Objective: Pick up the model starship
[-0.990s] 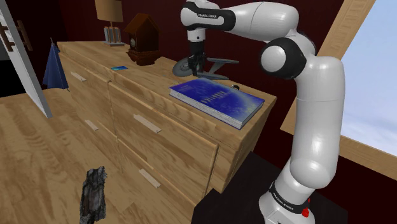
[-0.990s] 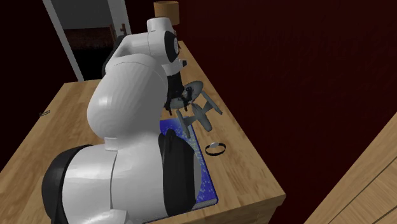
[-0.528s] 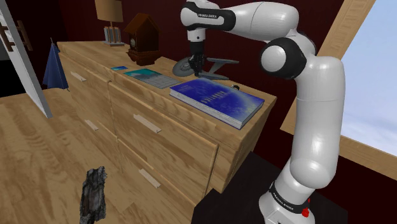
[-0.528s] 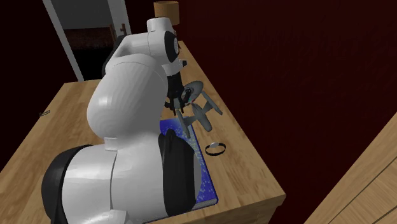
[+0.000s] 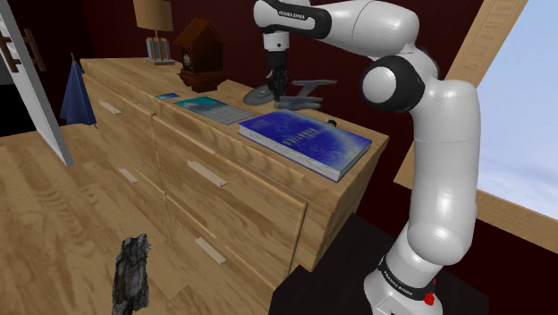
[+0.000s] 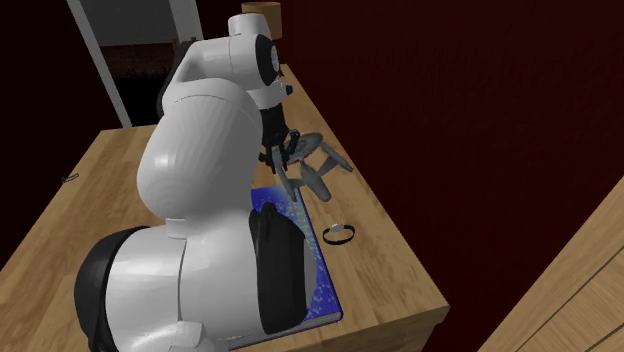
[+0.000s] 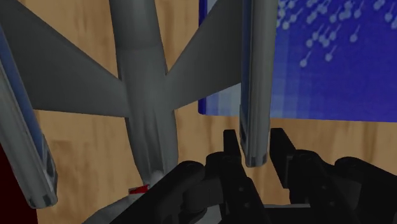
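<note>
The grey model starship (image 5: 299,89) hangs a little above the wooden dresser (image 5: 234,179), beside the far edge of the blue book (image 5: 304,138). My black gripper (image 5: 275,84) comes straight down onto it and is shut on it. In the wrist view the gripper (image 7: 254,150) clasps one long grey nacelle of the starship (image 7: 144,95), with the hull and the other nacelle spreading beyond. From the second exterior view the starship (image 6: 316,165) sticks out past the gripper (image 6: 284,150), partly behind my arm.
A small dark ring (image 6: 339,234) lies on the dresser top near the book (image 6: 318,272). A teal pad (image 5: 213,108), a wooden cuckoo clock (image 5: 198,55) and a lamp (image 5: 154,27) stand further along. A dark lump (image 5: 132,273) lies on the floor.
The gripper has risen with the starship in it, so the model now hangs higher above the dresser top. The book and ring have not moved.
</note>
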Tool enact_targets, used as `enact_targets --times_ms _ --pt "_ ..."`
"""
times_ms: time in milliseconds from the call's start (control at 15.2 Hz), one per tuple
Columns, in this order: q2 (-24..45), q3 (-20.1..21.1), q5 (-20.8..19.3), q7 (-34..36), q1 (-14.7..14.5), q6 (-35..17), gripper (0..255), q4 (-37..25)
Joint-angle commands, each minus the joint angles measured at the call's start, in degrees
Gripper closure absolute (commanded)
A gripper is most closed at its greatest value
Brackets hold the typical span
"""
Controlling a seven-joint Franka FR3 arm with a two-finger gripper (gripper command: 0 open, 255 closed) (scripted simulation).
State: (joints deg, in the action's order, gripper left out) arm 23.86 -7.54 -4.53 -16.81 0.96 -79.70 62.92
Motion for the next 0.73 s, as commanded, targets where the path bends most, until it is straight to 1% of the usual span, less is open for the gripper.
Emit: enact_targets --times_ms 0,330,528,660 --pt "0.88 -0.06 0.08 -0.38 0.2 2.19 255 -3.12" --pt "4.35 -0.14 0.37 -1.13 0.67 8.28 255 -12.71" --pt "8.11 -0.2 0.69 -1.74 1.21 13.26 255 -21.48" --pt "8.35 -0.2 0.71 -1.77 1.25 13.55 255 -22.0"
